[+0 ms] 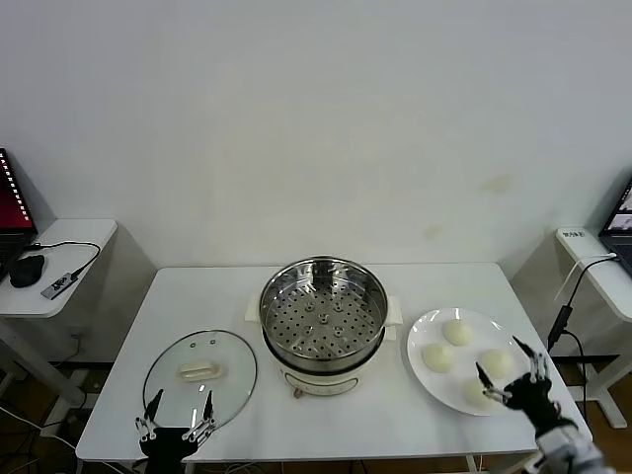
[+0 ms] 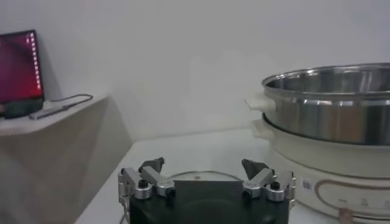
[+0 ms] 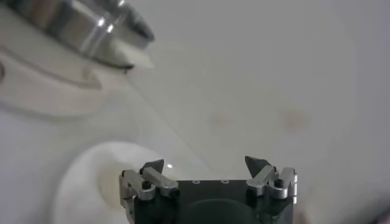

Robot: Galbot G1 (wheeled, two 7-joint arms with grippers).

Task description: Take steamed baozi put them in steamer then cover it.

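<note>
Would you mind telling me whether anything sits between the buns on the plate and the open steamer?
Nothing visible does. The baozi lie on the plate beside the steamer, which is uncovered; the cover lies on its far side. The right gripper hovers open over the plate.

Plain white wall point(image 1: 316, 118); white table point(image 1: 197, 296); 2 side desks, left point(image 1: 59, 267), right point(image 1: 602, 276).

bright even light, right wrist blurred

Round steel steamer with perforated tray point(image 1: 323, 321) sits mid-table on the white table point(image 1: 197, 296). Round clear glass cover point(image 1: 200, 371) lies flat to its left, nearer. Flat white plate point(image 1: 420, 331) to the right carries four off-white round baozi point(image 1: 438, 356).
</note>
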